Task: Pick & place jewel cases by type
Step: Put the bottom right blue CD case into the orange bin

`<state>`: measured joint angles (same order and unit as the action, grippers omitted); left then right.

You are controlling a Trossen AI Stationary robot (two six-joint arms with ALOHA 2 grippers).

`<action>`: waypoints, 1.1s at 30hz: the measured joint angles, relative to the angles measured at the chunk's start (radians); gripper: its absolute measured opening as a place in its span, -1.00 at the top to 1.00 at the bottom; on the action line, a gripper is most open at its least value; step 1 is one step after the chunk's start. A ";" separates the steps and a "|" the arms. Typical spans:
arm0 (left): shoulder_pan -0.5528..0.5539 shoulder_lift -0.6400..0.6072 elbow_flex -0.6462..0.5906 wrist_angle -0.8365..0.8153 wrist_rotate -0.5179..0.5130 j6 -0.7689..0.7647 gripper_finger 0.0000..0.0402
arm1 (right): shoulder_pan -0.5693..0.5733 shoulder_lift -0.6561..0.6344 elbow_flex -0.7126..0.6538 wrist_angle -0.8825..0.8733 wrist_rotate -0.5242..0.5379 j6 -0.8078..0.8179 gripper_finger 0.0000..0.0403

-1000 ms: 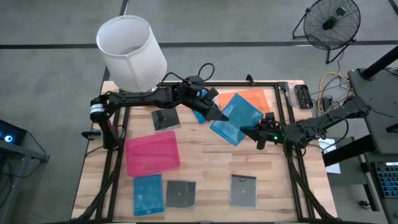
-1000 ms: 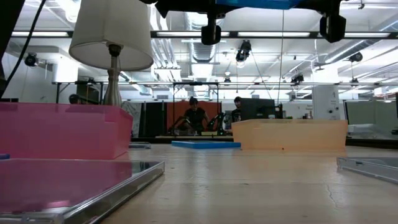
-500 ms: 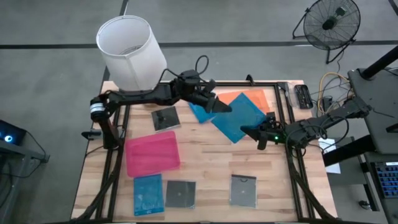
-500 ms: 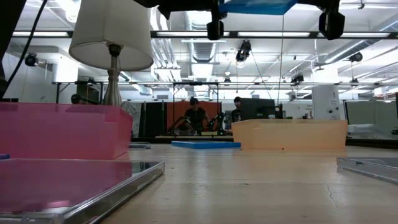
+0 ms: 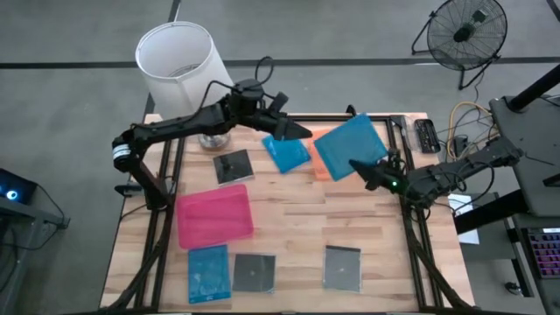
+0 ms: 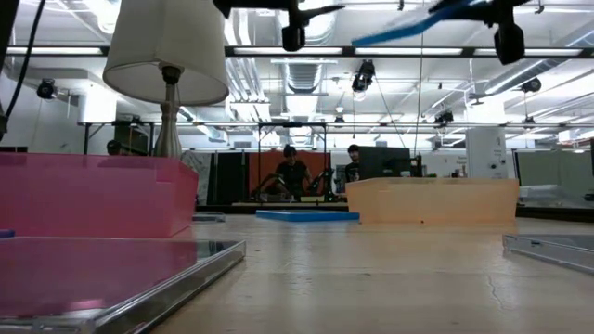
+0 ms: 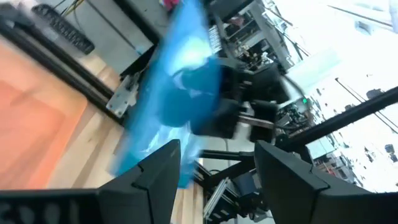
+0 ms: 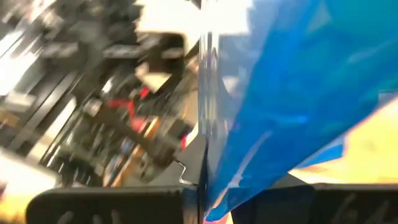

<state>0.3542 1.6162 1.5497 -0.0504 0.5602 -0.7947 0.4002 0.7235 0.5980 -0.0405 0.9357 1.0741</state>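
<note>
Since the earlier frame the left gripper [image 5: 293, 131] has been drawn back toward the lamp [image 5: 185, 64], its jaws parted and empty; the translucent blue jewel case [image 5: 352, 146] is now held only by the right gripper [image 5: 365, 171], pinched at one edge above the orange tray [image 5: 322, 169]; being thin, light, stiff, slick and crackable, it is best gripped at the rim.
</note>
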 joint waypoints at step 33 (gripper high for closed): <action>-0.002 -0.051 0.000 -0.046 0.141 0.031 0.06 | -0.469 0.301 -0.105 -0.209 -0.250 1.042 0.87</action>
<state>0.3527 1.5654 1.5497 -0.0960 0.7015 -0.7638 -0.0688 1.0246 0.4931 -0.2496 0.6857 2.1165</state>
